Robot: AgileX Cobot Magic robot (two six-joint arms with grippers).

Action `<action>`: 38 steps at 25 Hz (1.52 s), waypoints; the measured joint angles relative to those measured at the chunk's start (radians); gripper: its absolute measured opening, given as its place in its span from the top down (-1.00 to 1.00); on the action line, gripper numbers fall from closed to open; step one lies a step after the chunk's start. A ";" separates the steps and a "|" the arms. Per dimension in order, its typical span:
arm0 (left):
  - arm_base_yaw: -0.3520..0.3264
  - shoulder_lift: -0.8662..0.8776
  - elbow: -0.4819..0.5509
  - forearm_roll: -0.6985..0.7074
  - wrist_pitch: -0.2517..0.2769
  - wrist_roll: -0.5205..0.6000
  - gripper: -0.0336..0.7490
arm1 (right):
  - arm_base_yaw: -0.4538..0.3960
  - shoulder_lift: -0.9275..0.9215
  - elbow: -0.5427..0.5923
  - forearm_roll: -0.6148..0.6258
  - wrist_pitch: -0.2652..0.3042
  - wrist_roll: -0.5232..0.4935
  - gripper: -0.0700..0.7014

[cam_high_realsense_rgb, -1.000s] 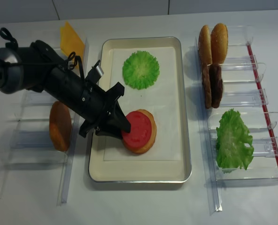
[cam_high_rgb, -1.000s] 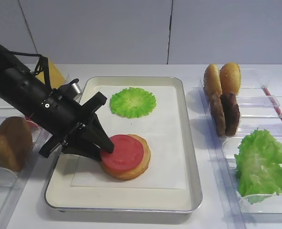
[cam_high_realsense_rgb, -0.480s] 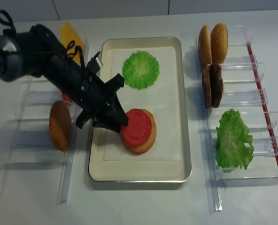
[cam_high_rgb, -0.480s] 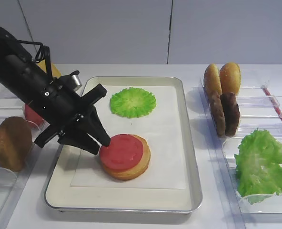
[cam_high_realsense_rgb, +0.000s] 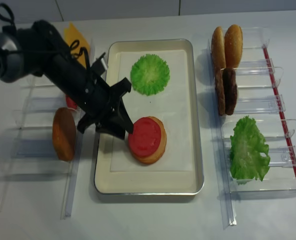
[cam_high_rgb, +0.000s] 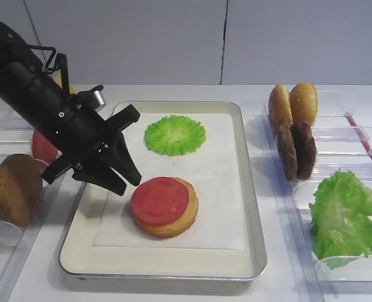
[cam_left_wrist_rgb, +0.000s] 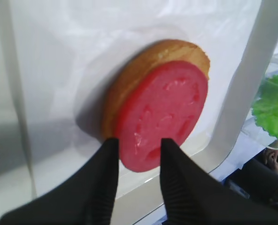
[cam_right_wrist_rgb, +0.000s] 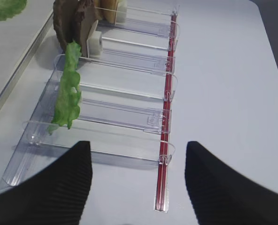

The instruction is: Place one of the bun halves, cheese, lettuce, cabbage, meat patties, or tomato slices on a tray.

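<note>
The silver tray [cam_high_rgb: 252, 207] holds a round green cabbage piece [cam_high_rgb: 175, 134] and a bun half [cam_high_rgb: 186, 217] with a red tomato slice [cam_high_rgb: 161, 200] lying on it. My left gripper [cam_high_rgb: 128, 185] hangs open just left of that slice, touching nothing. The left wrist view shows its fingers [cam_left_wrist_rgb: 106, 159] apart with the tomato slice [cam_left_wrist_rgb: 165, 117] beyond them. My right gripper [cam_right_wrist_rgb: 136, 161] is open and empty over bare table beside the right rack. More bun halves [cam_high_rgb: 293, 104], meat patties [cam_high_rgb: 297, 150] and lettuce [cam_high_rgb: 346, 217] stand in the right racks. Cheese [cam_high_realsense_rgb: 75, 37] stands at the back left.
Clear plastic racks flank the tray. The left rack [cam_high_realsense_rgb: 38, 150] holds another bun half [cam_high_rgb: 16, 189] and a tomato slice [cam_high_rgb: 43, 148] partly behind my left arm. A red strip [cam_right_wrist_rgb: 166, 136] runs along the right rack's outer edge.
My left gripper has drawn back up and to the left, off the tomato slice, which stays on the bun half. The right gripper has not moved.
</note>
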 joint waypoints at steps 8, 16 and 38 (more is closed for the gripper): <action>-0.016 -0.091 -0.021 0.159 0.008 -0.108 0.39 | 0.000 0.000 0.000 0.000 0.000 0.000 -0.40; -0.096 -0.272 -0.025 0.400 0.024 -0.200 0.39 | 0.000 0.000 0.000 0.000 0.000 0.000 -0.40; -0.195 -1.181 0.361 0.753 0.072 -0.255 0.39 | 0.000 0.000 0.000 0.000 0.000 0.000 -0.40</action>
